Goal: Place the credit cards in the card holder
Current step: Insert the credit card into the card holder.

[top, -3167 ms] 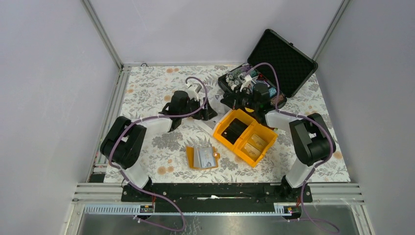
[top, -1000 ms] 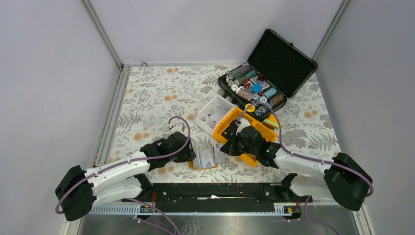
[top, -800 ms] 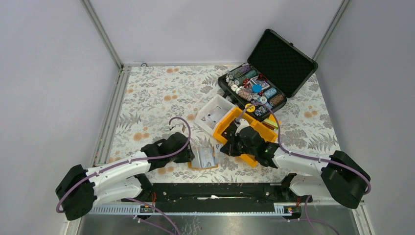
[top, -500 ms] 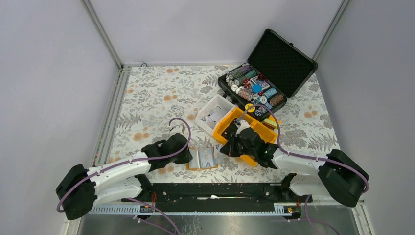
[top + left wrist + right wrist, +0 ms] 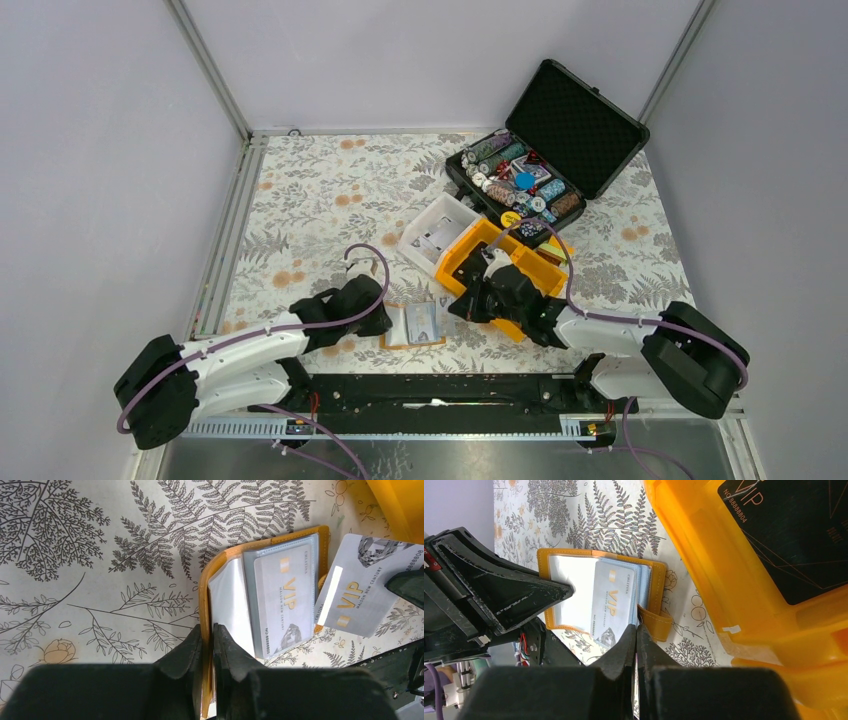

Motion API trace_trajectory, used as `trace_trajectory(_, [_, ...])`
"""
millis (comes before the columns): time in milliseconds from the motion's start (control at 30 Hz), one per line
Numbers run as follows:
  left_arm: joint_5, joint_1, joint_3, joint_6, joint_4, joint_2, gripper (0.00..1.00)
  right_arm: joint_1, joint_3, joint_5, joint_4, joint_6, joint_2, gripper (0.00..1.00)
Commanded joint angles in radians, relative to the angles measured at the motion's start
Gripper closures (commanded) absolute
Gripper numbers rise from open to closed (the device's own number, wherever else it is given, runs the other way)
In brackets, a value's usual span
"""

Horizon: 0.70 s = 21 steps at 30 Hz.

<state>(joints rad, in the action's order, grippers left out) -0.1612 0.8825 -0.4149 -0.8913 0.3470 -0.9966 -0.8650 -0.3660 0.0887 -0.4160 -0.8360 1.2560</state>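
L pincer (image 5: 206, 640) pinched on flap edge of card holder (image 5: 225, 595), lying open on tabletop (image 5: 100, 555). R pincer (image 5: 635, 640) pressed on credit card (image 5: 357, 592), just right of holder. Risk: card poss. snagged on pocket lip, holder dragged, flap pulled from pinch.
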Motion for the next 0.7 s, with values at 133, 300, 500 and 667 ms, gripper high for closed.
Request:
trace_trajectory(133, [0.026, 0.004, 0.038, -0.010, -0.061, -0.005, 0.93, -0.011, 0.012, -0.009, -0.118, -0.046, 0.014, 1.00])
trace_trajectory(300, [0.036, 0.004, 0.046, -0.013, -0.097, -0.024, 0.94, -0.011, 0.010, 0.005, -0.155, -0.068, -0.004, 1.00])
trace_trajectory(500, [0.059, 0.003, 0.057, -0.024, -0.150, -0.051, 0.95, -0.019, -0.004, 0.020, -0.191, -0.077, 0.001, 1.00])
trace_trajectory(667, [0.065, 0.003, 0.062, -0.027, -0.170, -0.057, 0.96, -0.034, -0.021, 0.016, -0.194, -0.071, 0.001, 1.00])
